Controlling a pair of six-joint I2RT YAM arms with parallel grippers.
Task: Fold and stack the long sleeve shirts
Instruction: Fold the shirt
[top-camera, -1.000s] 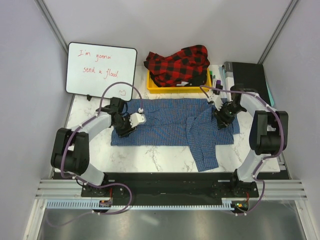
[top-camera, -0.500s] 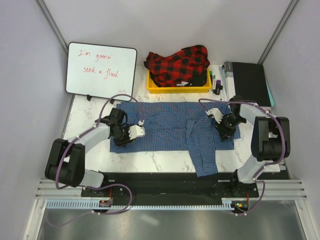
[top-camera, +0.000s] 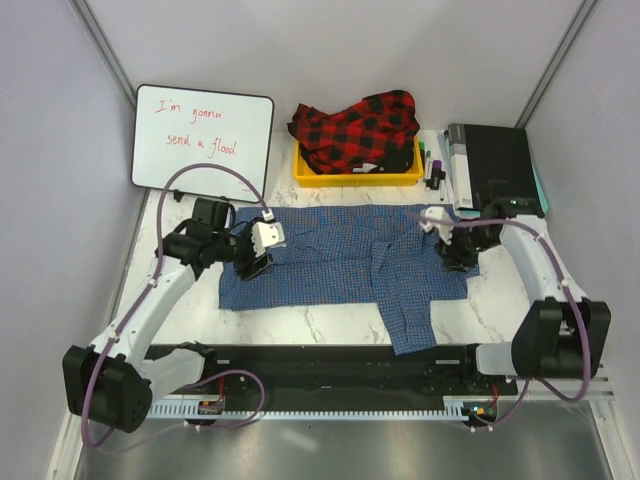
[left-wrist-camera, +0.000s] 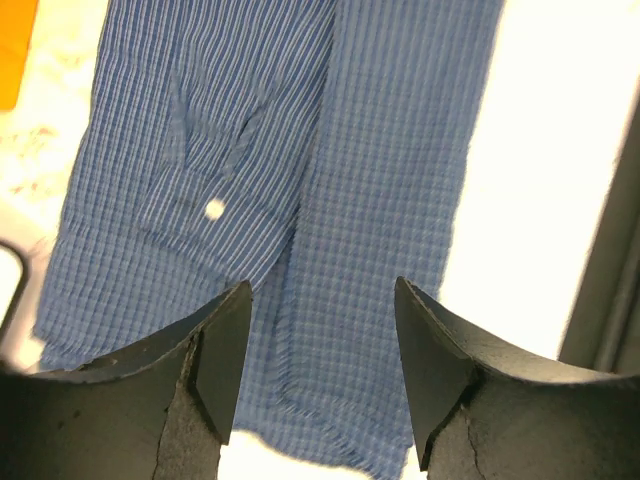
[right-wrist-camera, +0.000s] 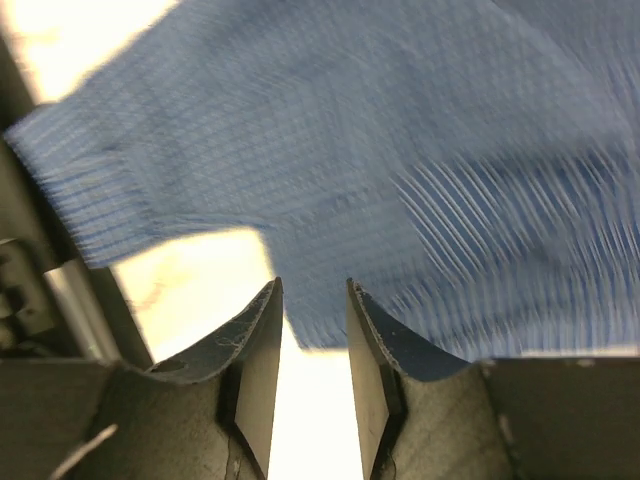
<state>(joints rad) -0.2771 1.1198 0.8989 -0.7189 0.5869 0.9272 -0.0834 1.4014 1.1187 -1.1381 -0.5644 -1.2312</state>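
The left arm stretches forward over the left end of the blue shirt (top-camera: 340, 262), which lies spread on the surface (top-camera: 300, 325). The left hand (left-wrist-camera: 315, 370) points down above the cloth, fingers well apart and empty. The right arm bends inward. The right hand (right-wrist-camera: 313, 370) hovers at the shirt's right edge, narrowly open and holding nothing. The plaid shirt (top-camera: 355, 128) is heaped in the tray (top-camera: 310, 178).
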